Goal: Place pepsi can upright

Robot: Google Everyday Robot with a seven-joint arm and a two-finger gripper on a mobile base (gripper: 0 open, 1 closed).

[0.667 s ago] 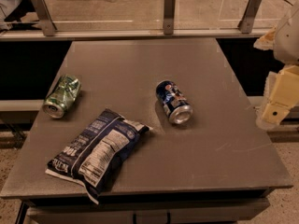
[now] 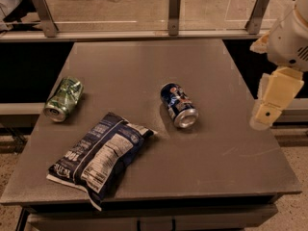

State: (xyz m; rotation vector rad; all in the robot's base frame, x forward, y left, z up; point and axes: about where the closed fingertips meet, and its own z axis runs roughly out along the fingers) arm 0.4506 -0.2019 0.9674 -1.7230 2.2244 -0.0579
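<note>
The pepsi can (image 2: 178,105), dark blue with red-and-white marks, lies on its side near the middle of the grey table (image 2: 144,61). Its silver end points toward the front right. My gripper (image 2: 264,118), cream-coloured and hanging from the white arm (image 2: 288,37), hovers at the table's right edge. It is well to the right of the can, apart from it, and holds nothing that I can see.
A dented green can (image 2: 63,99) lies on its side at the table's left. A large dark blue chip bag (image 2: 98,155) lies at the front left, close to the pepsi can. A rail with metal posts (image 2: 174,12) runs behind the table.
My gripper has moved a little to the left, toward the table's right edge. The cans and the bag have not moved.
</note>
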